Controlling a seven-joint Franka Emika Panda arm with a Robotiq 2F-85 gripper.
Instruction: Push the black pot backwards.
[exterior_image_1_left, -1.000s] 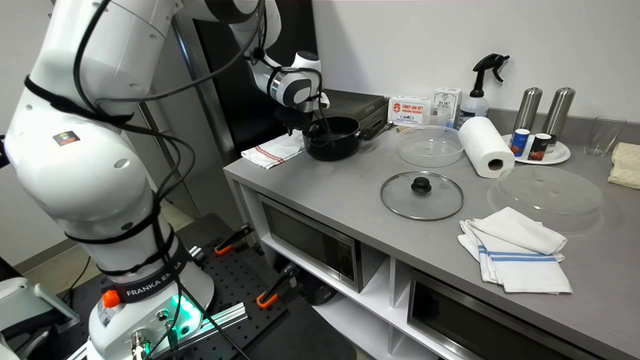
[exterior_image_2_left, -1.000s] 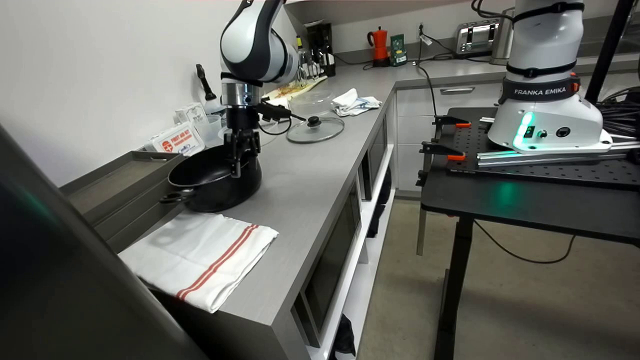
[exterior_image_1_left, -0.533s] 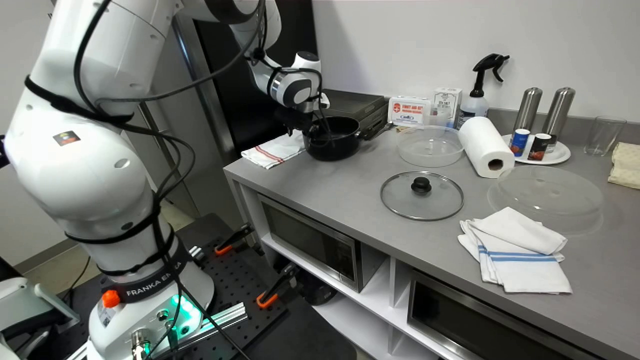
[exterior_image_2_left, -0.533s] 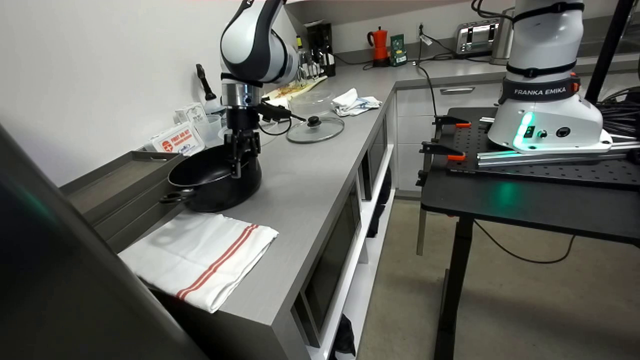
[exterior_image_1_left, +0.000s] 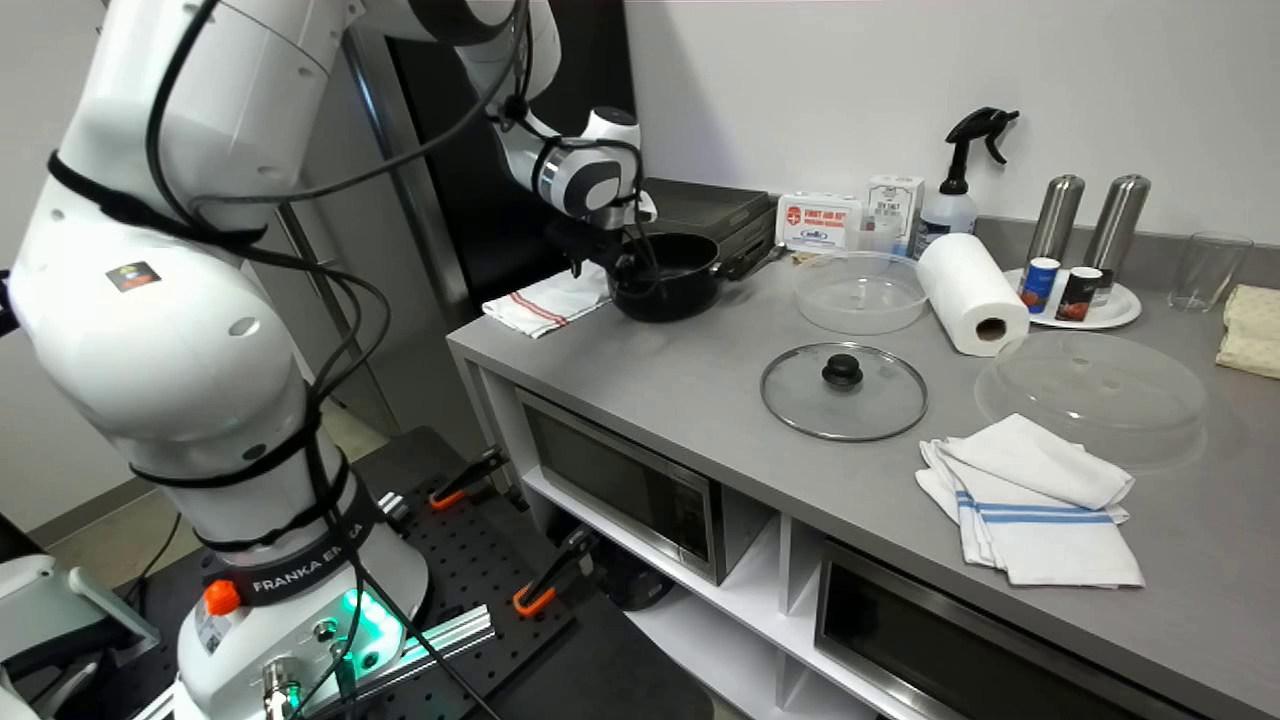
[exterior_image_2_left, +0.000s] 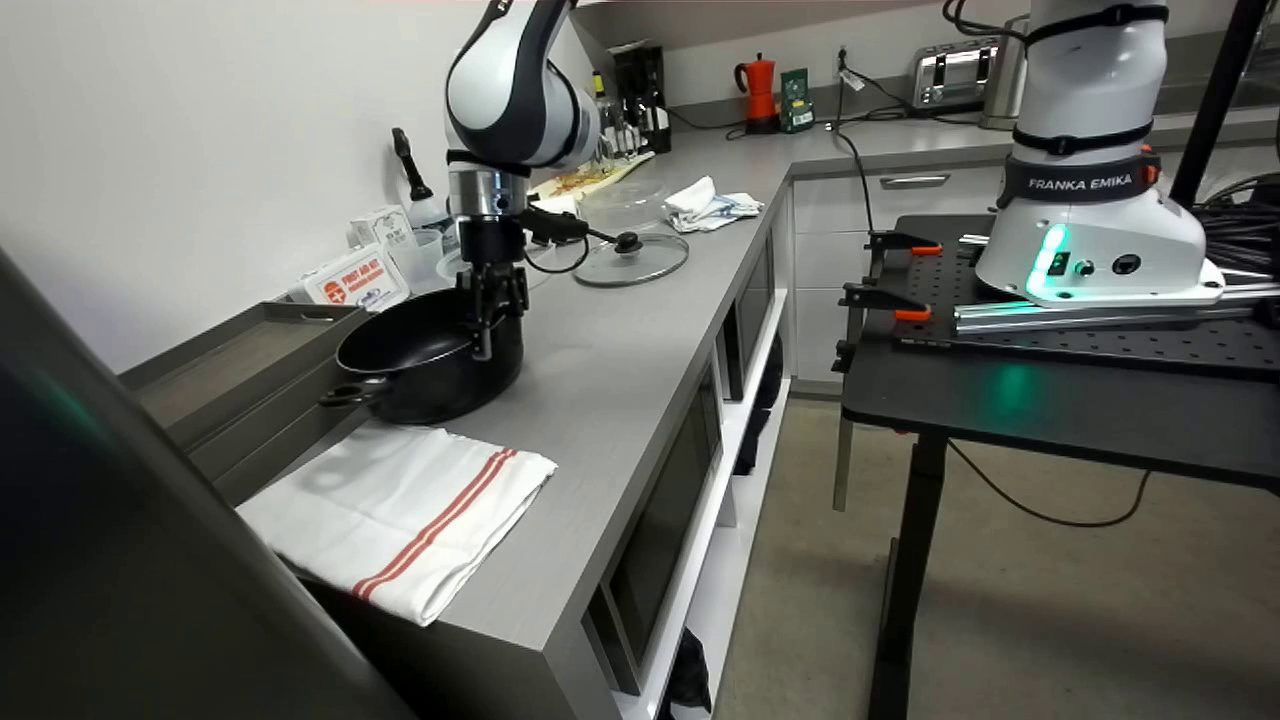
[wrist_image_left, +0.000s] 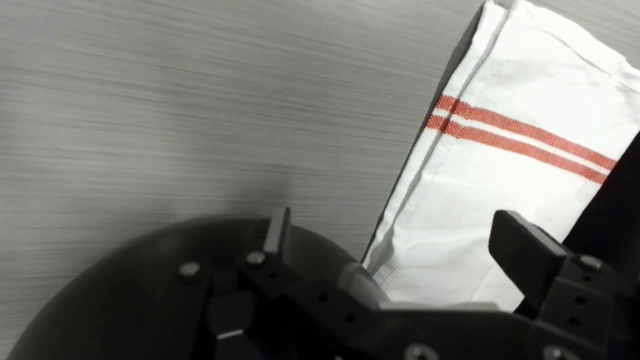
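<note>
Gripper (wrist_image_left: 392, 217) hangs, jaws apart, at the black pot (exterior_image_2_left: 430, 368), likely placed to push it backwards; contact unclear.

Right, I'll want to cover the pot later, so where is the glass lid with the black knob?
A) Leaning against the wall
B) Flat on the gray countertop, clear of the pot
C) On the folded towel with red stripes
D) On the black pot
B: in both exterior views the glass lid lies flat on the gray countertop, apart from the black pot.
</note>
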